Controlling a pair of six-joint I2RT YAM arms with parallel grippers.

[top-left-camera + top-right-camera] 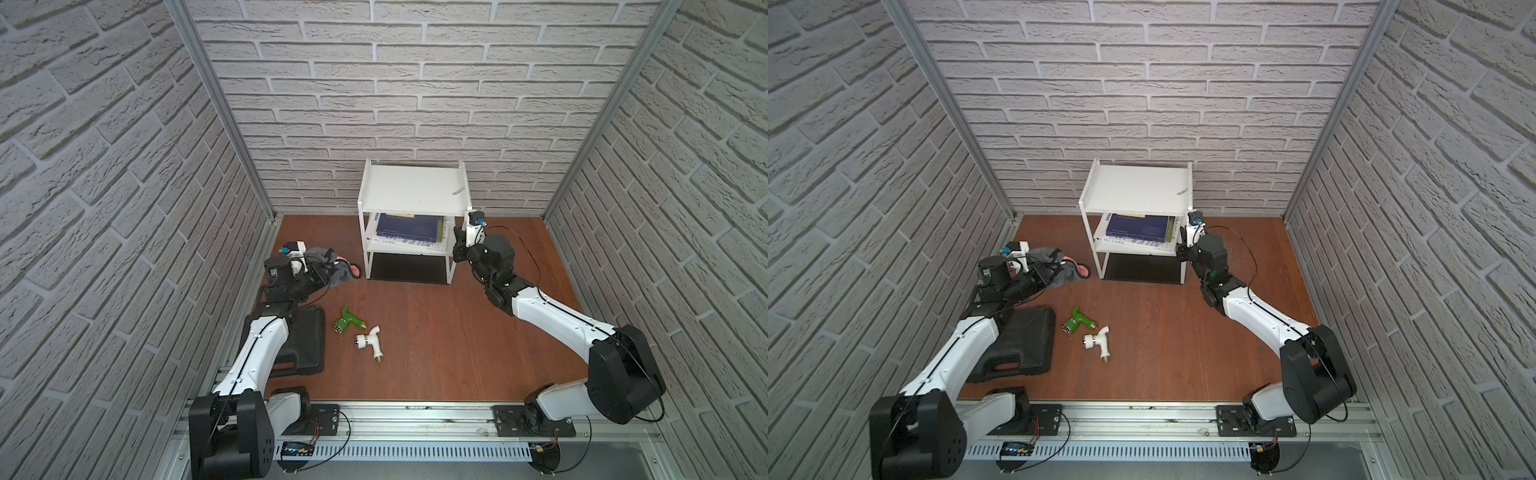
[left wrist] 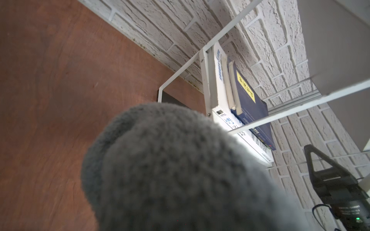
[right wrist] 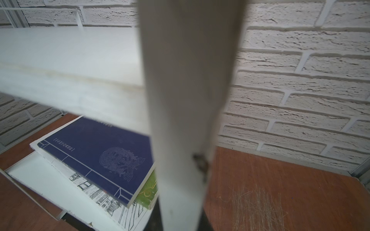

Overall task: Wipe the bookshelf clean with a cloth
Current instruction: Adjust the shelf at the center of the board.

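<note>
Soft, even light; wrist close-ups blurred.
Both top views bow the pale brick walls outward; the fluffy grey fleece cloth and a thin leg of the small white bookshelf sit out of focus in the wrist views.

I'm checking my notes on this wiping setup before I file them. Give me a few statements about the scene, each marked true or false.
1. The left gripper is shut on the cloth, left of the bookshelf. True.
2. Books lie on the top tier. False: they lie on the middle tier.
3. A green tap and a white tap lie on the table, apart from the bookshelf. True.
4. The black case lies beside the right arm. False: it lies by the left arm, which partly hides it.
5. The right gripper is at a front leg of the bookshelf. True.
</note>
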